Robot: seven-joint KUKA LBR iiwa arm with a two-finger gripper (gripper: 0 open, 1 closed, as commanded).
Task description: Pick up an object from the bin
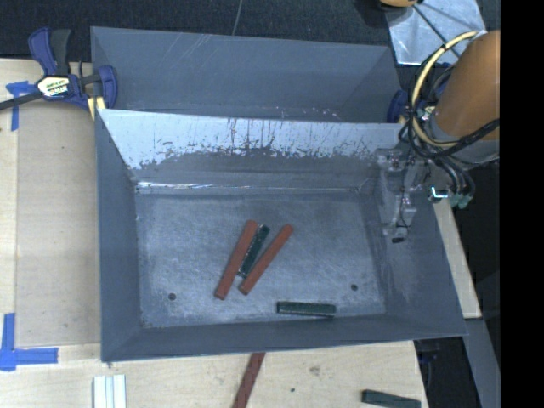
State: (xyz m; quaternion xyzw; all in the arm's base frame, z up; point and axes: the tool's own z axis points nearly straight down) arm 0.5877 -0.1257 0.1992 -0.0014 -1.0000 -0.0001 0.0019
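Left of the pincer (398, 232) you see two red-brown sticks (231, 270), two dark green sticks (306, 309), and a scratched grey bin (255, 83).

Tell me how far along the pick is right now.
Done: nothing yet. Two red-brown sticks with a dark green stick between them, and another dark stick by the front wall, all lie on the bin floor. In hand: the tool hangs by the view's right wall, apart from them. Left: move over a stick, grasp it, lift it out.
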